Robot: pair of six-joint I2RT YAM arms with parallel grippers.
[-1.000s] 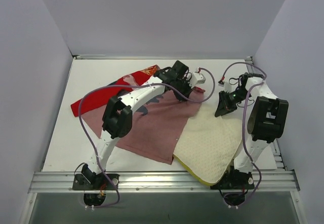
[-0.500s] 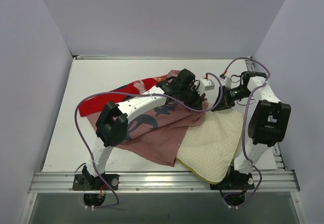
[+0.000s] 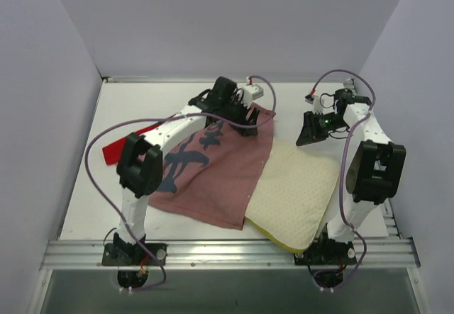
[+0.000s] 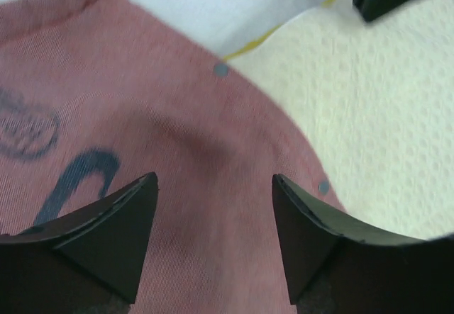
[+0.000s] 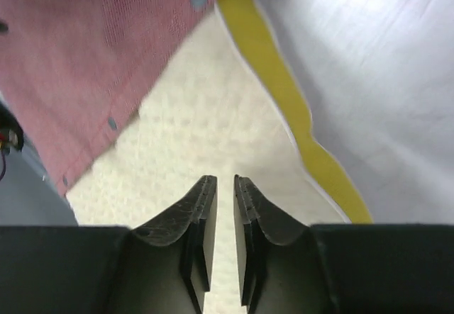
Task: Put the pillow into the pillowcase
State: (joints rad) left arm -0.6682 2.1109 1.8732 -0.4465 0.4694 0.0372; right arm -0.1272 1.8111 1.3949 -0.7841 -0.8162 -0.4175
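Note:
The pillowcase (image 3: 213, 172) lies spread mid-table, dull pink side up with dark-blue marks, and a red strip (image 3: 124, 144) shows at its left. Its right edge overlaps the cream quilted pillow (image 3: 294, 193), which lies flat at the right front. My left gripper (image 3: 245, 112) hovers over the pillowcase's far right corner. In the left wrist view it (image 4: 214, 177) is open, with pink fabric (image 4: 177, 115) below. My right gripper (image 3: 306, 138) hangs over the pillow's far edge. Its jaws (image 5: 224, 179) stand a narrow slit apart, holding nothing, above the pillow (image 5: 198, 130) and its yellow band (image 5: 284, 94).
An aluminium rail (image 3: 227, 254) runs along the table's near edge, with another rail (image 3: 386, 215) on the right side. Grey walls close in the left, back and right. Bare white table (image 3: 135, 108) shows behind and left of the pillowcase.
My left gripper opened and let go of the pillowcase, then drew back to the left; the fabric now lies flat. My right gripper's jaws parted slightly and shifted a little.

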